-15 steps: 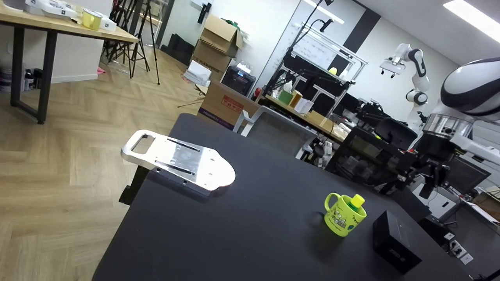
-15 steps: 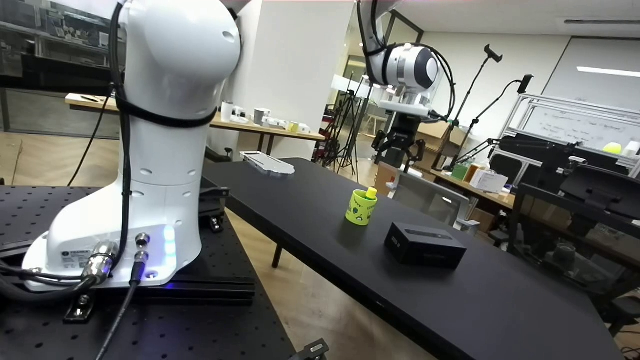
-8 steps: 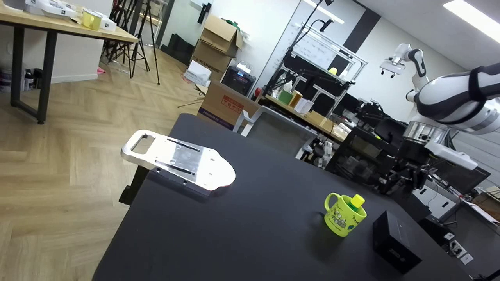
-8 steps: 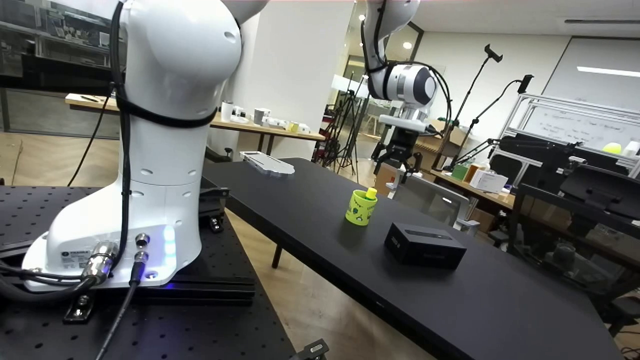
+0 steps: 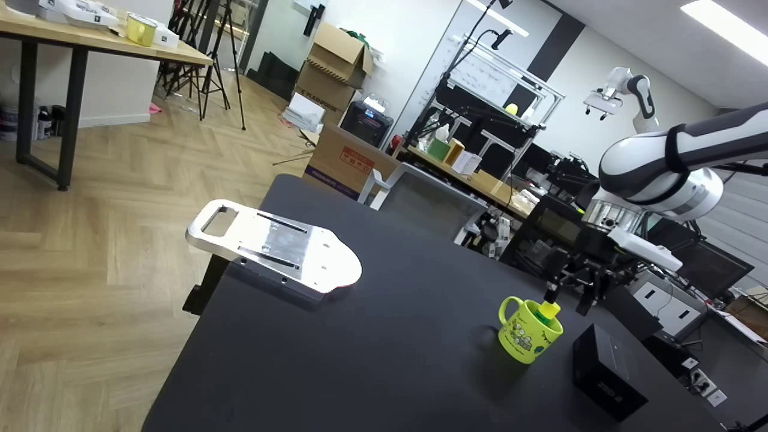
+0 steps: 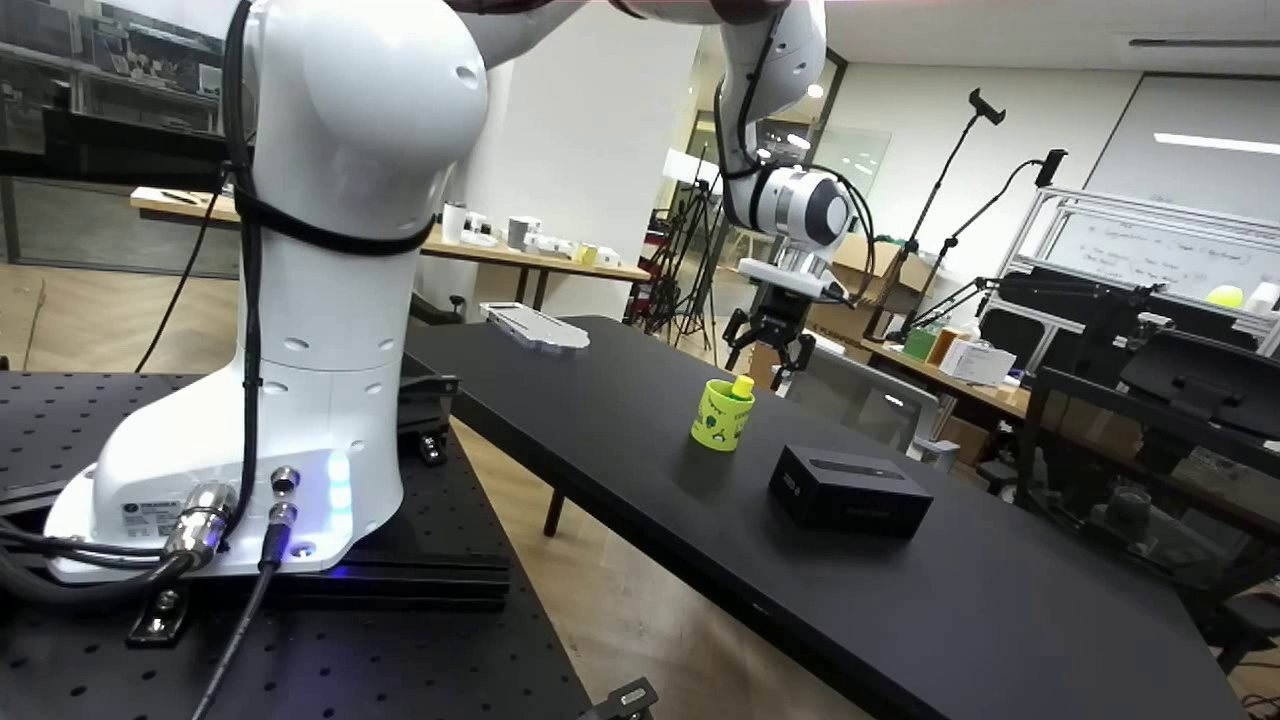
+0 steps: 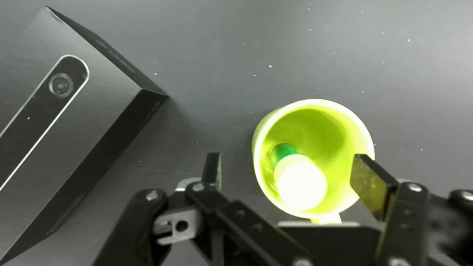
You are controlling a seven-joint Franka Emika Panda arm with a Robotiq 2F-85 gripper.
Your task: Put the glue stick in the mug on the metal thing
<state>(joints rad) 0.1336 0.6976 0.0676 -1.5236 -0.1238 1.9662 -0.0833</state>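
Note:
The lime mug (image 5: 521,339) stands upright on the black table, and it also shows in an exterior view (image 6: 716,420) and in the wrist view (image 7: 317,125). The glue stick (image 5: 548,309) leans inside the mug, its yellow cap above the rim and its green part lower; it also shows in the wrist view (image 7: 301,183). My gripper (image 7: 289,171) is open and empty above the mug, with the cap between its fingers in the wrist view. It also shows in both exterior views (image 5: 567,299) (image 6: 754,370). The metal thing (image 5: 285,246) lies at the table's far end, out of the wrist view.
A black box (image 5: 606,372) stands on the table close to the mug; it also shows in the wrist view (image 7: 92,92). A grey chair (image 5: 423,201) stands at the table's edge. The robot's base (image 6: 310,430) is beside the table.
My gripper has come down and moved toward the mug, staying open. The mug, glue stick, metal thing and black box have not moved.

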